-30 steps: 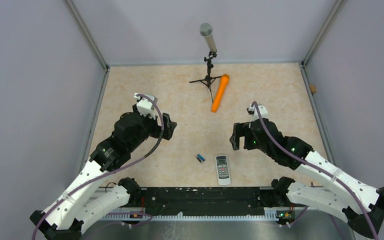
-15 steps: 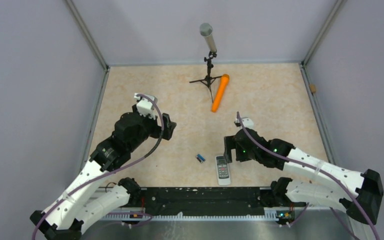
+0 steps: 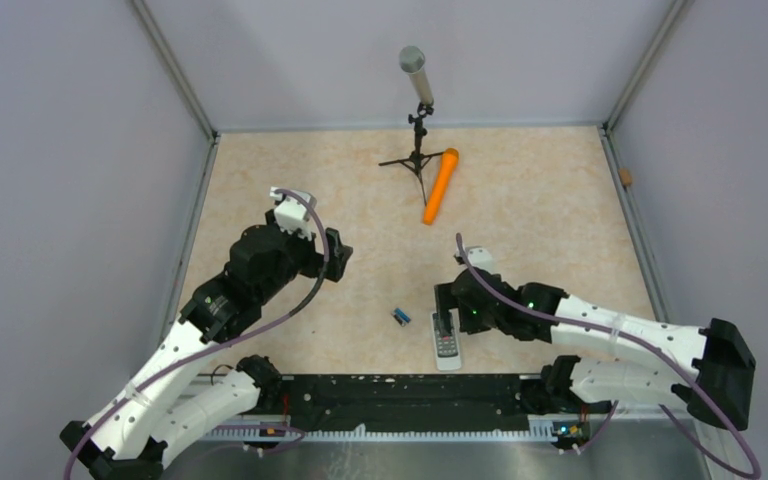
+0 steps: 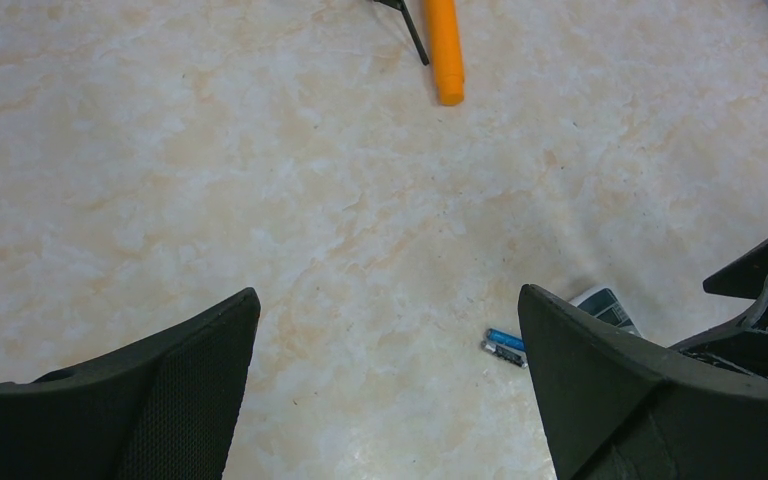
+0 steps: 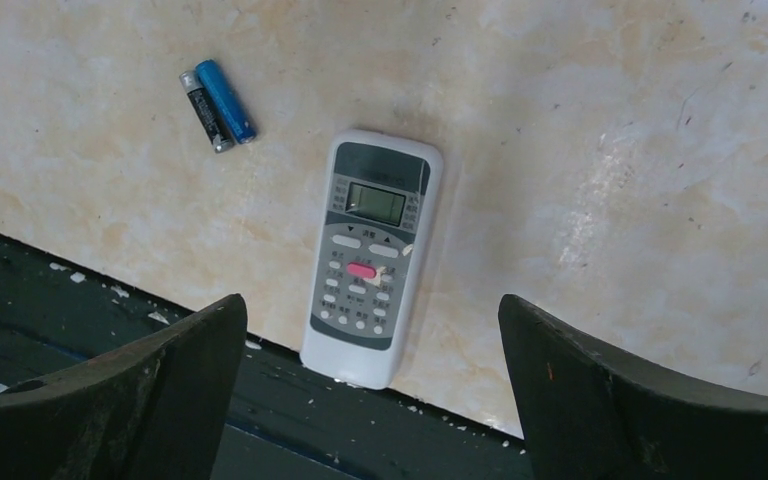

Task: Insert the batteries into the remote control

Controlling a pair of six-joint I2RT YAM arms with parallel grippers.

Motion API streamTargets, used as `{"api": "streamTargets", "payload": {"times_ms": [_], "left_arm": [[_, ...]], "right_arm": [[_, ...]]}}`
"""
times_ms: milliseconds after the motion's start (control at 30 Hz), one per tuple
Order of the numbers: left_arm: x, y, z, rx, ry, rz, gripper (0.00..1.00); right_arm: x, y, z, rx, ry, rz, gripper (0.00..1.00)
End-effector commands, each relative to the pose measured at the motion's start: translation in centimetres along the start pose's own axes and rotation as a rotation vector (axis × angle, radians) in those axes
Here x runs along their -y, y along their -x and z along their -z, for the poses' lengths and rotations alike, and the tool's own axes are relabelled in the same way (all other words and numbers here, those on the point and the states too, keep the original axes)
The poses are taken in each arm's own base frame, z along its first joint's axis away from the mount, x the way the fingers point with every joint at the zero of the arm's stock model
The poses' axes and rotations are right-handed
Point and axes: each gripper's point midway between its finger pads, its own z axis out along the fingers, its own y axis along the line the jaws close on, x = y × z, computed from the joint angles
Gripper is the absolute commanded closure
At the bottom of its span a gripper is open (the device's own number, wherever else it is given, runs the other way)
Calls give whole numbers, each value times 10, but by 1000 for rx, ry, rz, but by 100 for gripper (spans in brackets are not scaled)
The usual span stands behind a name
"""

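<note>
The white remote control (image 5: 370, 260) lies face up, buttons showing, with its lower end over the table's near edge; the top view shows the remote control (image 3: 448, 352) too. The batteries (image 5: 217, 104) lie side by side on the table just left of it, seen from above as the batteries (image 3: 400, 317) and in the left wrist view as the batteries (image 4: 505, 345). My right gripper (image 5: 372, 300) hangs open above the remote, a finger on either side, touching nothing. My left gripper (image 3: 338, 256) is open and empty, well up-left of the batteries.
A grey microphone on a black tripod (image 3: 415, 80) stands at the back. A long orange cylinder (image 3: 440, 185) lies beside it. A black rail (image 3: 400, 390) runs along the near edge under the remote's end. Grey walls close in three sides.
My right arm has swung left and toward the near edge, coming over the remote with its jaws still open. The left arm, batteries and remote have not moved.
</note>
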Motion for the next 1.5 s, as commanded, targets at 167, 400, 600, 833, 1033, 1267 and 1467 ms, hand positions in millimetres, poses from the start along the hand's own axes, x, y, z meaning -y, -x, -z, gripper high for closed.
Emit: {"api": "streamTargets", "payload": {"times_ms": [167,400,600,833,1033,1267,1467], "left_arm": [[2,5,2,22,-12,-14,1],[4,7,5,33,-27,-13,1],[5,8,6,36,-33,-13,1],[6,9,8,44,-42,-11,1],[7,10,10,50,-47,-10,1],[6,11,12,58,-46,-9,1],[7,10,12,55,-51,-8,1]], "right_arm": [[-23,-16,-13,-35,21,-18,5],[-27,-33,-23,-71,-21,-28,5],[-26,-50,-31,-114,-108,0,6],[-27,-65,-39,-142,-214,42,10],[-32,-70,-43,-148,-226,28,17],[-28,-77,-42,-146,-236,-9,23],[-26,-83,-42,-150,-239,-29,28]]}}
